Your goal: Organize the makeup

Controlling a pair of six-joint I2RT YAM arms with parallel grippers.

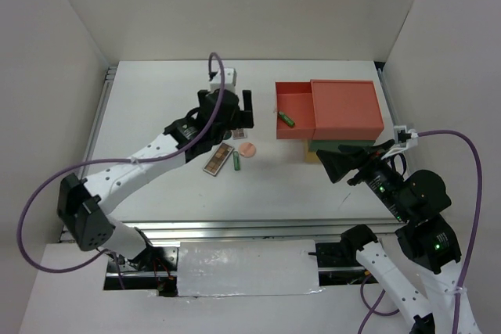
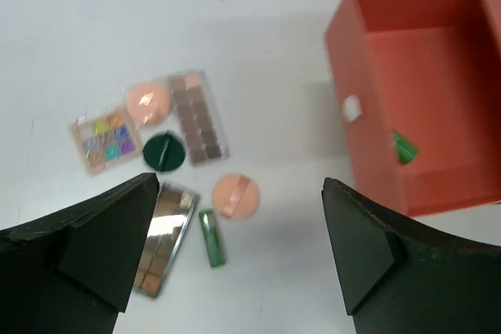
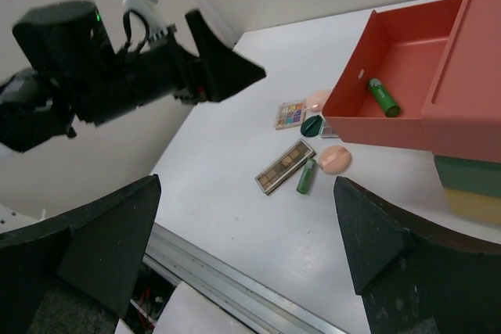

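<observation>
- The left gripper (image 2: pixel 239 189) hangs above the middle of the desk with its jaws wide and nothing between them.
- The right gripper (image 3: pixel 246 189) sits near the right edge, just in front of the box (image 1: pixel 348 107), also with wide, empty jaws.
- The box stands towards the far right corner. Its red drawer (image 1: pixel 296 105) is pulled out towards the left edge, and the green (image 3: pixel 470 174) and yellow (image 3: pixel 473 205) drawers below it are shut.
- One green tube (image 1: pixel 284 120) lies inside the red drawer, near its near wall.
- The rest of the makeup lies in a loose cluster mid-desk, left of the drawer:
- a bright palette (image 2: pixel 106 140) and a peach compact (image 2: pixel 148 102) touching a long brown palette (image 2: pixel 198 117);
- a dark green compact (image 2: pixel 164 152) tucked between those palettes;
- a second peach compact (image 2: pixel 235 195), a second tube (image 2: pixel 210 238) and a shiny palette (image 2: pixel 162 238) lying nearer the near edge, the tube just beside that palette.
</observation>
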